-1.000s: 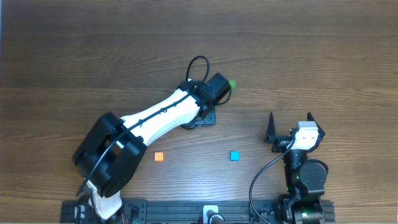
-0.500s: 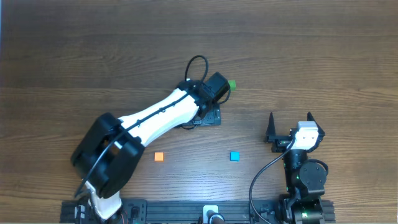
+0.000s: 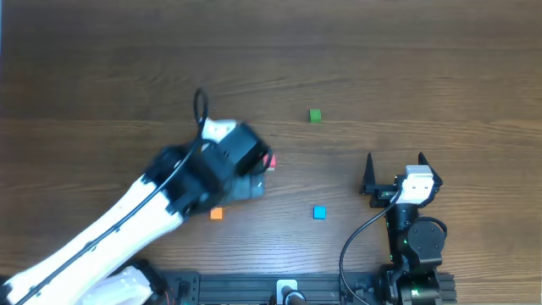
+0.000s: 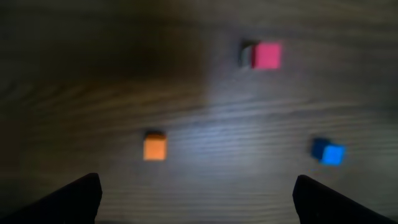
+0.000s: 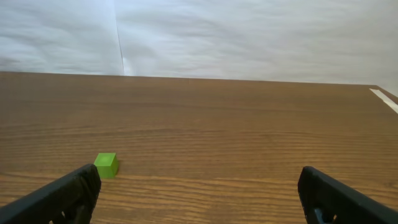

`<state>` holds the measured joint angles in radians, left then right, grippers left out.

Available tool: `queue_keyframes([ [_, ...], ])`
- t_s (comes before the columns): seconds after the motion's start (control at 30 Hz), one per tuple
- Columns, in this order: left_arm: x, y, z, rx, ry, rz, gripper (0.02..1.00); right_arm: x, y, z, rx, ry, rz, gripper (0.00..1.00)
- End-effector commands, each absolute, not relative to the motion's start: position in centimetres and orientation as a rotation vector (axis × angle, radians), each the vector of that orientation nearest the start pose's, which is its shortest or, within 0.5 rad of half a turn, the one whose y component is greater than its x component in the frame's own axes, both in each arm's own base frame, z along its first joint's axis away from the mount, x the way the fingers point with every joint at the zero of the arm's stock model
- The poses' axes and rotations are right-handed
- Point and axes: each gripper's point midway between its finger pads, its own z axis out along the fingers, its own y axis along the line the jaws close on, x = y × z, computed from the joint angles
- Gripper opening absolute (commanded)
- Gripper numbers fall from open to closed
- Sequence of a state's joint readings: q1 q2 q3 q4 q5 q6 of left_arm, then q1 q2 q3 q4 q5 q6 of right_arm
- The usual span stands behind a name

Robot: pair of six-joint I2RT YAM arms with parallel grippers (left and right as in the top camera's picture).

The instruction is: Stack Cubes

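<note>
Although parked beside the green cube [image 3: 315,115] 1 second ago, hangs now well back from it, above the tabletop [image 3: 423,51] close to the orange cube [image 3: 217,213]: thus the left pincer [image 4: 196,186], fingers spread wide with nothing between them. Left the green cube in place, untouched, far beyond the orange cube and off to its right. Brought a pink cube [image 3: 270,161] into sight by pulling back, a short way beyond the orange cube and to its right, on top of a grey cube. Level with the orange cube, further to its right: a blue cube [image 3: 319,213]. Well past that, farthest right of the orange cube, no shift in the right pincer [image 3: 395,172], likewise spread and empty. Meaning for the task, as a guess: a stack begun, pink on grey, the other 3 cubes single and flat on the wood, and the green one apparently dropped as next pick in favour of something nearer, probably the orange cube. Calls next for settling over it, coming down square, and closing before any lift
</note>
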<state>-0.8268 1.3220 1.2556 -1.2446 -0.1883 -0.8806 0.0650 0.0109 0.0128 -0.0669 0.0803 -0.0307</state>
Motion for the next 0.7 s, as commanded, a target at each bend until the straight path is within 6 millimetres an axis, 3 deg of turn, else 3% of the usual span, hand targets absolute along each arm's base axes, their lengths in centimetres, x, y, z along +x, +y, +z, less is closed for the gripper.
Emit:
queue_keyframes([
  [0.03, 16.6, -13.2, 13.2, -0.231, 2.865, -0.071, 0.972, 24.6, 0.2, 15.8, -0.021, 1.638, -0.041, 0.991],
  [0.17, 15.5, -12.0, 10.0, -0.266, 2.886, -0.091, 0.958, 24.6, 0.2, 15.8, -0.021, 1.638, -0.041, 0.991],
  [0.33, 15.4, -12.1, 7.3, -0.273, 2.892, -0.110, 0.952, 24.6, 0.2, 15.8, -0.021, 1.638, -0.041, 0.993],
  [0.7, 16.3, -13.0, 4.2, -0.265, 2.924, -0.064, 0.923, 24.6, 0.2, 15.8, -0.021, 1.638, -0.041, 0.993],
])
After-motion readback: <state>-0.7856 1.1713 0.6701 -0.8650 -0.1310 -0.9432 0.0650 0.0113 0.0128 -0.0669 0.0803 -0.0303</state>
